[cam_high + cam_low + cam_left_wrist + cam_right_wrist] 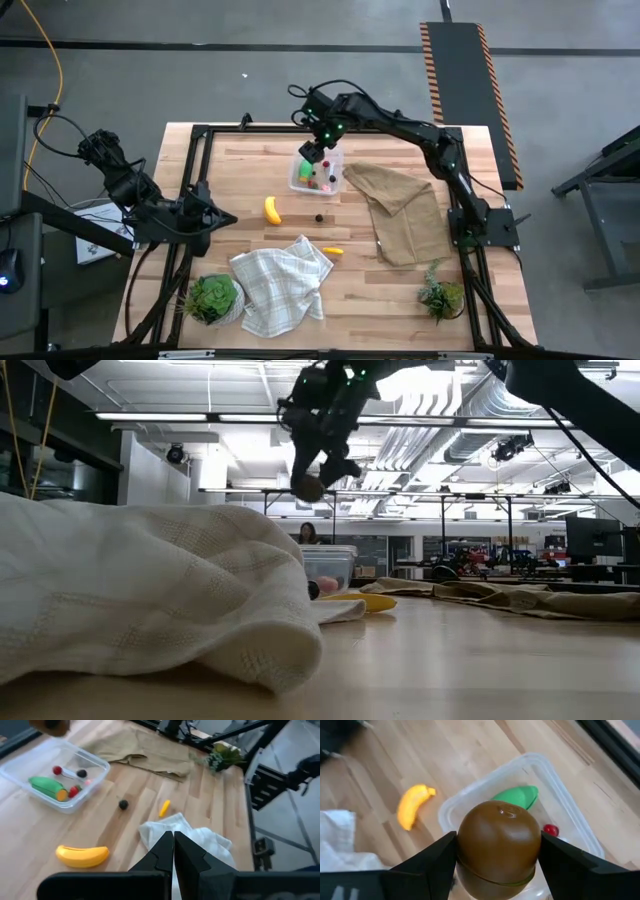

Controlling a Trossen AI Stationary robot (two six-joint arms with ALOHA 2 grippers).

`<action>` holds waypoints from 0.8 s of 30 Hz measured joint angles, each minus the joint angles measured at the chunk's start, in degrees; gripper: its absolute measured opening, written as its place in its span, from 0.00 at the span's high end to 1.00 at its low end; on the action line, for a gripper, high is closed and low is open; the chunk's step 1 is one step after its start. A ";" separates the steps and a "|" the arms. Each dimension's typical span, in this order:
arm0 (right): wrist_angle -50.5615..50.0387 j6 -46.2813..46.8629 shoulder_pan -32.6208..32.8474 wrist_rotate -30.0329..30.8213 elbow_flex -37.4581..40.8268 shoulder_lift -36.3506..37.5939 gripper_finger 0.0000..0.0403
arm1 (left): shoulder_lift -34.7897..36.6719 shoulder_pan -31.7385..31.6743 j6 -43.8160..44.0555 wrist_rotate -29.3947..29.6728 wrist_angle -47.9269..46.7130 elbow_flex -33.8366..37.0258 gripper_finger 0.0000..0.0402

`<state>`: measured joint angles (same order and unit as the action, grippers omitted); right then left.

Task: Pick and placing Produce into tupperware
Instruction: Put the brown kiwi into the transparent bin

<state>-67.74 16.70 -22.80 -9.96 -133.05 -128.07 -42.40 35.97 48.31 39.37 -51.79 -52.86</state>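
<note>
The brown kiwi (498, 849), smooth, hard and likely slippery, sits pinched at its widest girth in the right hand (498, 855) above the tupperware (300, 182) (one green piece, some berries inside), while one banana (272, 209), one yellow piece (333, 251) and one dark berry (319, 216) wait on the counter (250, 170); left hand (173, 851) closed, empty.

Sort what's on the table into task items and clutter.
Task items: tupperware, green piece and red berries inside it, brown kiwi held in the right gripper above it, banana, small yellow piece, dark berry.

Clutter: white checked cloth, tan cloth, two potted plants.
</note>
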 joint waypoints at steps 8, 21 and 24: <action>-0.52 -3.36 -0.77 -0.71 0.01 -4.56 0.41 | -0.54 0.00 2.48 1.88 -1.51 0.00 0.99; -2.11 -7.78 -0.71 0.40 0.04 -8.60 0.41 | -0.65 0.00 7.85 3.63 -3.96 0.00 0.99; -2.40 -8.78 -0.67 1.50 0.04 -8.66 0.41 | -0.66 0.00 8.15 3.81 -3.98 0.00 0.99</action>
<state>-70.14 7.92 -23.47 -8.45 -133.01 -136.73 -43.06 35.97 56.46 43.18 -55.77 -52.86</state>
